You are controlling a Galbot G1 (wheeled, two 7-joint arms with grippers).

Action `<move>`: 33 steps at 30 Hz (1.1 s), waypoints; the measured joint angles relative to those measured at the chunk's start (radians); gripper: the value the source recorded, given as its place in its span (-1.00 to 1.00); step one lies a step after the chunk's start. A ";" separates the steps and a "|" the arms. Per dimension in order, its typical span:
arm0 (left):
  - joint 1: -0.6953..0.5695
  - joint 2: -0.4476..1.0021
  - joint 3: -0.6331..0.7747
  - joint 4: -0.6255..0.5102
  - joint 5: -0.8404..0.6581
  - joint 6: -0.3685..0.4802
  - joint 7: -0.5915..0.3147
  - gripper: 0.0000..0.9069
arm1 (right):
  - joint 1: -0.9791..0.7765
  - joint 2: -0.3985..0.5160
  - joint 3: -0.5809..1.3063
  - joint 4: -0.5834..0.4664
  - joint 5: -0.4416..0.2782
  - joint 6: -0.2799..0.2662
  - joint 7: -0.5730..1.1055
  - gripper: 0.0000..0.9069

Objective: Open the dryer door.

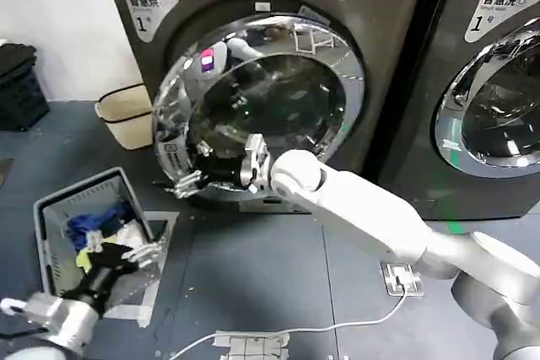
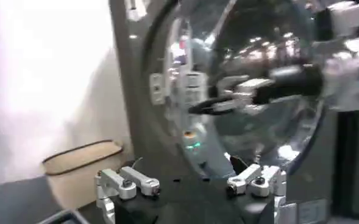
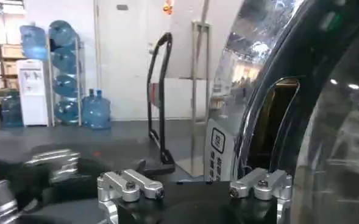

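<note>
the dryer door (image 1: pixel 253 107), a rigid hinged disc of chromed rim and dark glass, is seen on the front of the left machine, apparently swung slightly ajar. the right hand (image 1: pixel 192 176) is placed at the lower-left rim with fingers spread, gripping nothing; the left hand (image 1: pixel 139 252) is moving open by the right edge of the laundry basket (image 1: pixel 51 208). the door is judged stiff, fairly heavy and slippery on chrome, so it is best taken at the rim edge opposite the hinge, not on the glass.
</note>
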 joint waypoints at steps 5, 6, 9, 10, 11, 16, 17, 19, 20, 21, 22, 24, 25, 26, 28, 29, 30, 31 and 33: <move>-0.036 0.030 -0.075 0.028 -0.073 0.022 0.009 1.00 | -0.010 -0.045 -0.008 0.066 0.018 -0.004 -0.003 1.00; -0.045 0.039 -0.089 0.036 -0.090 0.024 0.015 1.00 | -0.011 -0.054 -0.010 0.079 0.018 -0.004 -0.005 1.00; -0.070 0.070 -0.120 0.052 -0.143 0.025 0.029 1.00 | -0.014 -0.080 -0.015 0.115 0.019 -0.005 -0.018 1.00; -0.078 0.084 -0.125 0.058 -0.157 0.027 0.031 1.00 | -0.015 -0.088 -0.016 0.124 0.019 -0.005 -0.024 1.00; -0.086 0.094 -0.128 0.064 -0.169 0.028 0.034 1.00 | -0.015 -0.095 -0.016 0.133 0.020 -0.005 -0.031 1.00; -0.135 0.164 -0.123 0.108 -0.240 0.021 0.056 1.00 | -0.015 -0.127 -0.019 0.162 0.020 -0.009 -0.083 1.00; -0.145 0.179 -0.119 0.117 -0.254 0.020 0.059 1.00 | -0.015 -0.133 -0.019 0.168 0.019 -0.009 -0.092 1.00; -0.167 0.207 -0.109 0.134 -0.267 0.012 0.067 1.00 | -0.020 -0.145 -0.017 0.176 0.016 -0.009 -0.110 1.00; -0.177 0.221 -0.104 0.143 -0.268 0.005 0.073 1.00 | -0.023 -0.152 -0.016 0.179 0.015 -0.009 -0.121 1.00; -0.185 0.234 -0.098 0.150 -0.268 0.001 0.080 1.00 | -0.025 -0.158 -0.014 0.182 0.014 -0.009 -0.133 1.00; -0.195 0.248 -0.090 0.158 -0.268 -0.005 0.084 1.00 | -0.028 -0.165 -0.013 0.187 0.011 -0.009 -0.144 1.00; -0.211 0.275 -0.074 0.173 -0.268 -0.017 0.093 1.00 | -0.034 -0.178 -0.010 0.196 0.003 -0.008 -0.166 1.00; -0.218 0.289 -0.064 0.181 -0.268 -0.023 0.099 1.00 | -0.038 -0.186 -0.008 0.201 -0.004 -0.007 -0.180 1.00; -0.225 0.301 -0.056 0.187 -0.268 -0.028 0.102 1.00 | -0.043 -0.197 -0.006 0.207 -0.012 -0.004 -0.193 1.00; -0.237 0.320 -0.038 0.197 -0.275 -0.043 0.109 1.00 | -0.052 -0.214 -0.002 0.218 -0.023 0.001 -0.218 1.00; -0.243 0.331 -0.028 0.203 -0.288 -0.049 0.109 1.00 | -0.057 -0.222 0.000 0.223 -0.031 0.007 -0.232 1.00; -0.250 0.341 -0.016 0.209 -0.302 -0.058 0.109 1.00 | -0.062 -0.230 0.003 0.228 -0.036 0.012 -0.242 1.00; -0.255 0.351 -0.005 0.213 -0.309 -0.066 0.109 1.00 | -0.067 -0.238 0.005 0.233 -0.042 0.018 -0.252 1.00; -0.267 0.368 0.020 0.224 -0.317 -0.074 0.111 1.00 | -0.078 -0.255 0.012 0.243 -0.051 0.025 -0.276 1.00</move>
